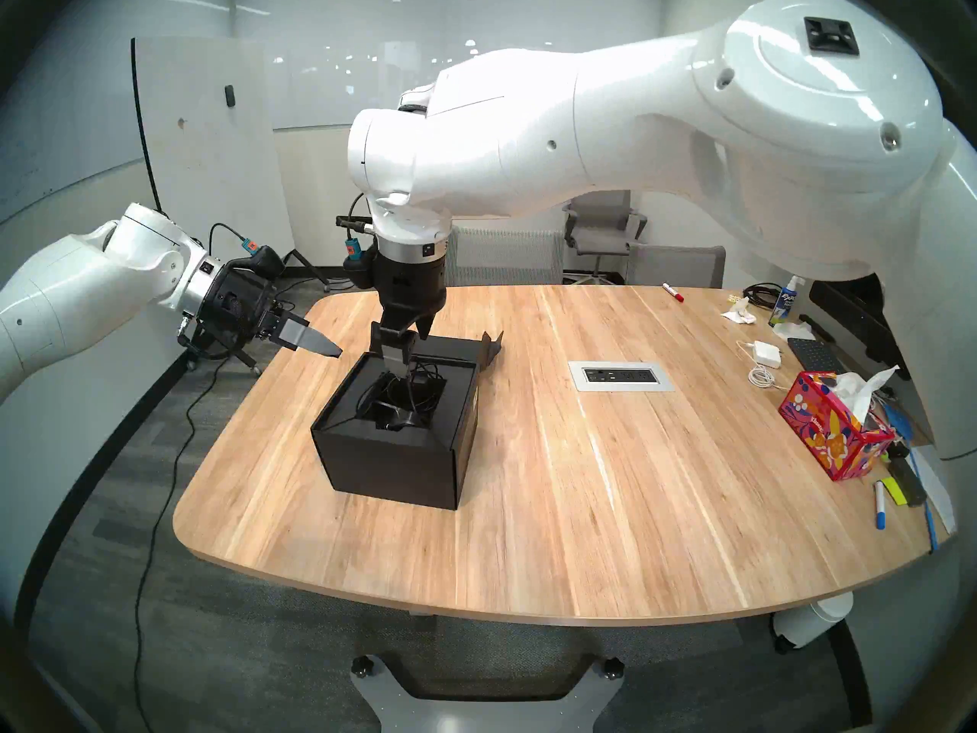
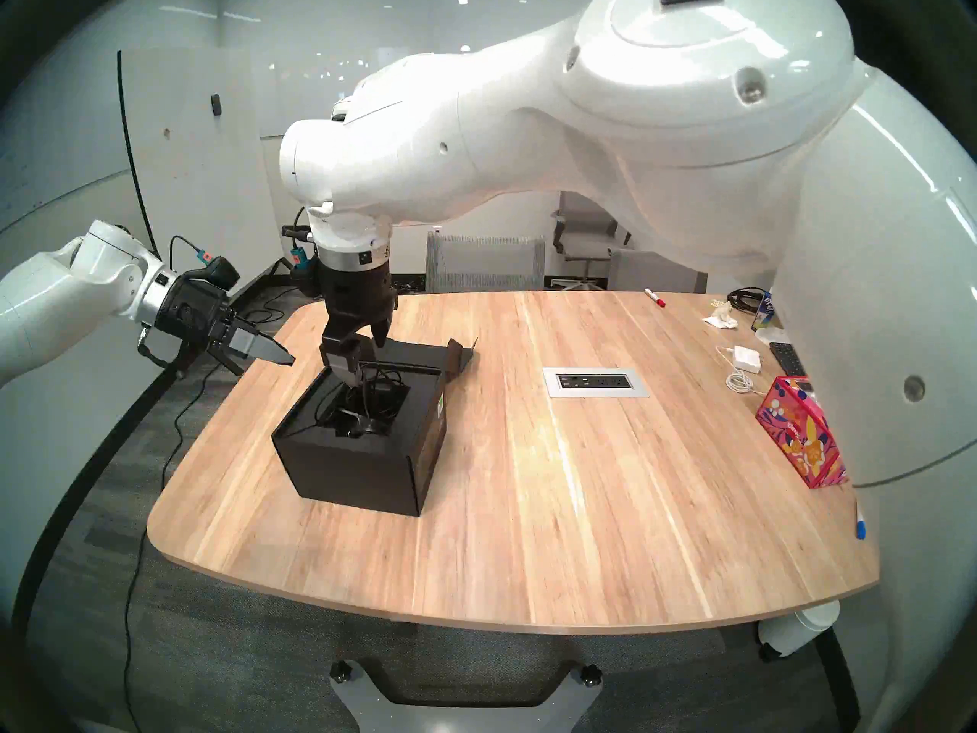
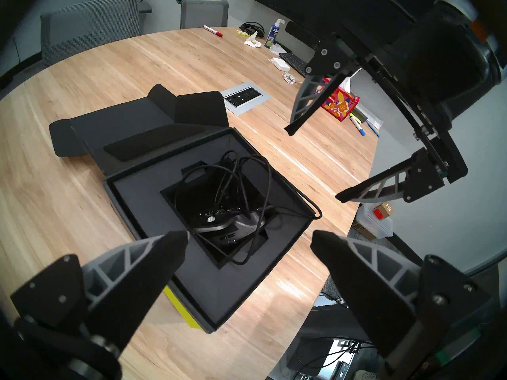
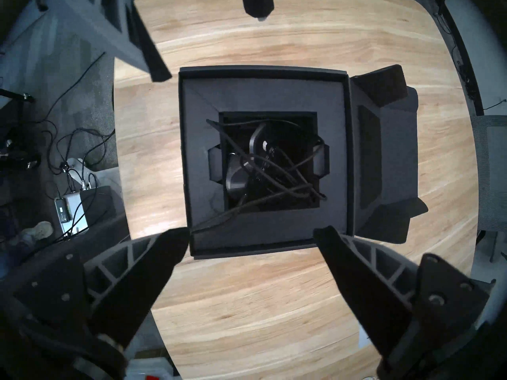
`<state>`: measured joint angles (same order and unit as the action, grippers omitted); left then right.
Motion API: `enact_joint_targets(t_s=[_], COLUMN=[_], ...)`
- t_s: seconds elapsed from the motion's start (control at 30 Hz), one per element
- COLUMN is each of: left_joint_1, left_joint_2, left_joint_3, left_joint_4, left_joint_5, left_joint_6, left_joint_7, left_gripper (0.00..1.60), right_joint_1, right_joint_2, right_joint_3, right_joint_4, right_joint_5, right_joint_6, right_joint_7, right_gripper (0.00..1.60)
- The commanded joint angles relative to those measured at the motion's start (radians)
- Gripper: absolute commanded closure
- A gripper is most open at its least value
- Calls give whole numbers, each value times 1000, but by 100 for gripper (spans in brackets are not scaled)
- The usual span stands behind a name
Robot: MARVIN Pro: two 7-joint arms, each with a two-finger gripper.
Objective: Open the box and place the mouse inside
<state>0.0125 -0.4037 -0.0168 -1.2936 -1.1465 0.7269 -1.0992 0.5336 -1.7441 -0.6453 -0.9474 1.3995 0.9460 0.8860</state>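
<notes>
right tool [image 4: 251, 243]: fingers spread, empty, hanging above the box, pointing almost straight down.
left tool [image 3: 249, 243]: fingers spread, empty, above the desk's left part, aimed at the box from the side.
box [image 1: 394, 451]: black, on the desk [image 1: 581, 478], lid [image 3: 131, 132] folded flat back behind it, foam insert exposed.
mouse [image 3: 219, 223]: in the insert's central well, lying tilted, not flat.
cable [image 3: 247, 179]: loose tangle over the mouse; loops rise above the well and one strand crosses the foam rim toward the box corner.
status, judged: placing looks done, left tool clear, right tool still over the box.
risks, judged: a finger passing low could snag a raised loop and drag the mouse out; if the lid is shut, the stray strand would be pinched.
</notes>
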Motion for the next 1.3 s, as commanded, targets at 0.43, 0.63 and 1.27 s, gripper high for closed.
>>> enact_joint_targets(t_s=[0.43,0.63,1.27], left_joint_1=[-19,-19,-18], left_joint_2=[0,1,1], left_joint_3=[-14,-14,-14], left_joint_4=[0,-1,-1], left_joint_5=[-6,-6,-7], left_joint_6=[-1,-1,-1], left_joint_7=[-16,-15,-13], left_gripper=[0,0,0], right_joint_1=[76,110,236], right_joint_2=[147,193,296], right_joint_3=[38,11,-34], right_joint_4=[-195,-311,-596], right_joint_5=[160,267,568], right_joint_6=[14,14,14], right_joint_7=[-128,-214,-492], right_gripper=[0,0,0])
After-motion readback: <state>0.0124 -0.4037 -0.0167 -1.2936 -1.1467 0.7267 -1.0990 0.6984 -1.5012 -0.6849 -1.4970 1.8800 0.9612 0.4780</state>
